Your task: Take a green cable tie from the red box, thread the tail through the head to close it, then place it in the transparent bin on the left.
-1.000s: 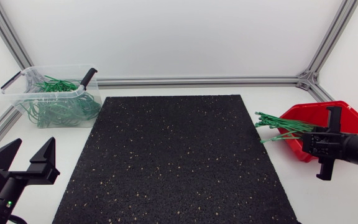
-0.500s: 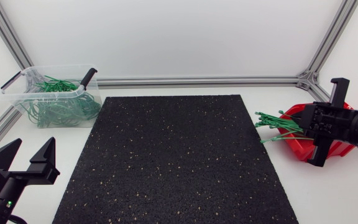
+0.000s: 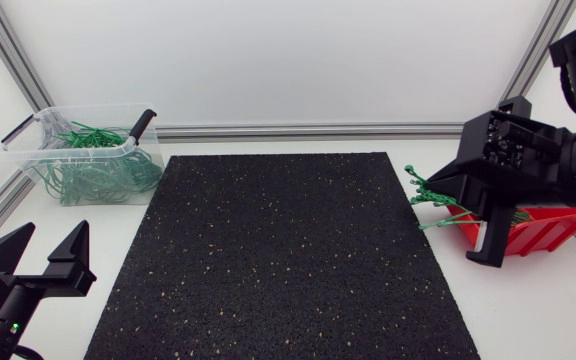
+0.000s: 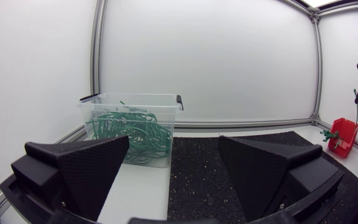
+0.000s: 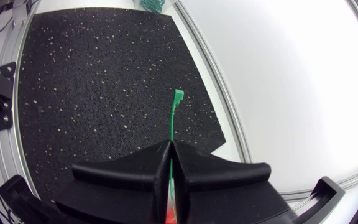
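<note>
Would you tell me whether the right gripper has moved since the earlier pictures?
Yes: the right gripper has shifted from over the red box toward the black mat, rising too.

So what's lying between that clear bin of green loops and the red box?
Mostly the black speckled mat, bare across its middle, seen in the head view. From the red box, green cable ties jut toward the mat's edge.

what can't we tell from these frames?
- Right wrist view: right gripper jaws are shut on a green cable tie; its rear length is hidden between them.
- Head view: that arm covers most of the red box; contents and the grasp point are hidden.
- Left wrist view: red box far off, too small to see inside.
- Transparent bin: its ties are tangled, count unreadable.
</note>
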### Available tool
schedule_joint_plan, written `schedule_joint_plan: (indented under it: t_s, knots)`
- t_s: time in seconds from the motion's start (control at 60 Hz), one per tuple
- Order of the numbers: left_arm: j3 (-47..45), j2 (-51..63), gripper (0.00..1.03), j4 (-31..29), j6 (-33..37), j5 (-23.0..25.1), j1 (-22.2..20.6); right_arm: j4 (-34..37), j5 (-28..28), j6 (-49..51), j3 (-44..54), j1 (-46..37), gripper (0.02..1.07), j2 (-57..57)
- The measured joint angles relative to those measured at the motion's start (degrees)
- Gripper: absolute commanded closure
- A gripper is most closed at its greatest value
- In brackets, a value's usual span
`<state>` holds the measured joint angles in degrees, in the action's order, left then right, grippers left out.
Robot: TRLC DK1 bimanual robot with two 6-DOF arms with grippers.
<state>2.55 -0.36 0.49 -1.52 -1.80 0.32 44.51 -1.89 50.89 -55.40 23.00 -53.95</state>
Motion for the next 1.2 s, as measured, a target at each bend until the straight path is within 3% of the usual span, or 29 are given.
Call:
schedule_joint_plan:
  t_s: [0.183, 0.417, 0.55, 0.717, 0.983, 1.083, 1.2]
  knots:
    - [4.0, 6.6, 0.03, -3.1, -0.5, 1.1, 0.1, 4.7, -3.1, -8.9, -2.0, 5.9, 1.01, -4.4]
    - [15.5, 22.1, 0.03, -9.4, -2.7, 12.1, 7.4, 6.8, -12.2, -17.6, -4.3, 7.1, 1.01, -13.1]
    - [21.6, 30.2, 0.03, -14.7, -2.3, 12.5, 7.8, 6.9, -17.8, -21.0, -5.4, 8.1, 1.01, -16.5]
    - [28.3, 37.9, 0.03, -19.6, 3.1, 12.6, 7.8, 7.0, -27.1, -23.3, -7.8, 8.5, 1.01, -20.5]
    - [33.5, 41.4, 0.05, -19.6, 4.6, 14.6, 1.2, 6.8, -41.4, -24.0, -11.7, 7.2, 1.01, -25.2]
    - [35.1, 42.0, 0.07, -19.6, 4.6, 19.5, -1.2, 6.0, -45.9, -24.4, -11.8, 6.2, 1.01, -26.2]
    - [37.3, 44.0, 0.06, -19.5, 4.5, 28.8, -1.9, 2.7, -49.7, -25.6, -11.7, 5.7, 1.01, -26.8]
